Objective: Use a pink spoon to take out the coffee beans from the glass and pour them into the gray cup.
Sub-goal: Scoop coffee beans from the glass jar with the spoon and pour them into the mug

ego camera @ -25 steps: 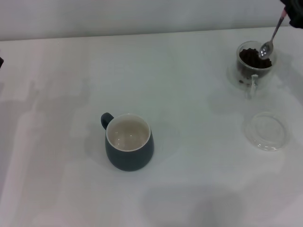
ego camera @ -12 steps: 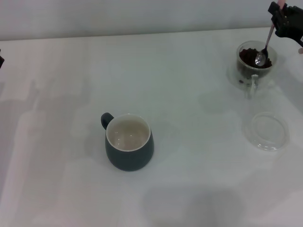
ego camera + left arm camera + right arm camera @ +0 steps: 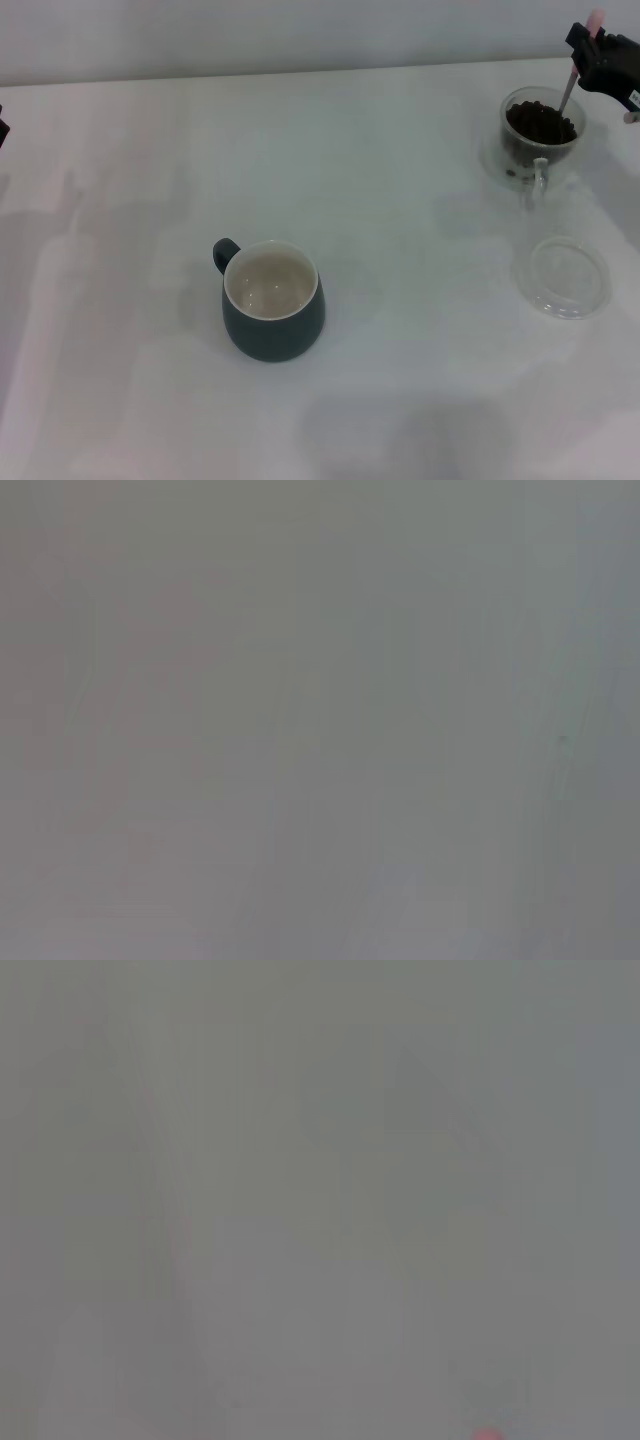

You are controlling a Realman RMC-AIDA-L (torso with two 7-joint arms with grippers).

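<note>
The glass [image 3: 540, 140] stands at the far right of the table, filled with dark coffee beans [image 3: 541, 124]. My right gripper [image 3: 598, 52] is above and just behind it, shut on the pink spoon [image 3: 570, 85]. The spoon's neck slants down into the glass and its bowl is buried among the beans. The pink handle tip sticks up above the gripper. The gray cup [image 3: 272, 299] stands near the table's middle, cream inside, with nothing in it, handle to the far left. Only a dark sliver of my left arm shows at the left edge. Both wrist views show flat grey, the right one also a pink tip at its bottom edge.
A flat clear round glass dish [image 3: 562, 276] lies on the white table [image 3: 400, 200], nearer me than the glass. A pale wall runs along the table's far edge.
My right gripper came down over the glass. The spoon's bowl went from above the rim into the beans and is now sunk in them.
</note>
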